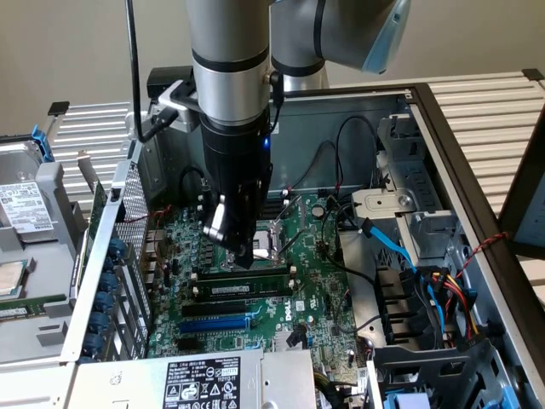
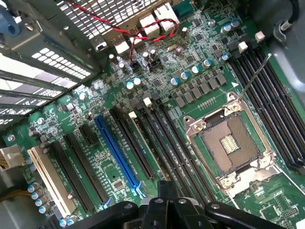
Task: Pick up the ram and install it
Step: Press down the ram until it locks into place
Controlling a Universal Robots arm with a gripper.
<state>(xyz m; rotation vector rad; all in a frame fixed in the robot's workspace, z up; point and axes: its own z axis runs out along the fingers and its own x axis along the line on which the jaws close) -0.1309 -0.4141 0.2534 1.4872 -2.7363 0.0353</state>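
Observation:
The ram (image 1: 243, 290), a long dark-green stick with a small white label, stands on edge in a memory slot of the green motherboard (image 1: 315, 281), just behind a black slot and the blue slot (image 1: 213, 325). My gripper (image 1: 246, 259) hangs shut right above the far side of the ram, with nothing between its fingers. Whether the tips touch the stick I cannot tell. In the wrist view the ram (image 2: 143, 143) runs edge-on beside the bare memory slots, and the gripper (image 2: 167, 190) sits shut over their near end.
The open CPU socket (image 2: 231, 145) with its thin lever lies beside the slots. The case walls, a power supply (image 1: 200, 379), a drive cage with blue and black cables (image 1: 400, 256), and a red wire (image 2: 143, 28) crowd the board.

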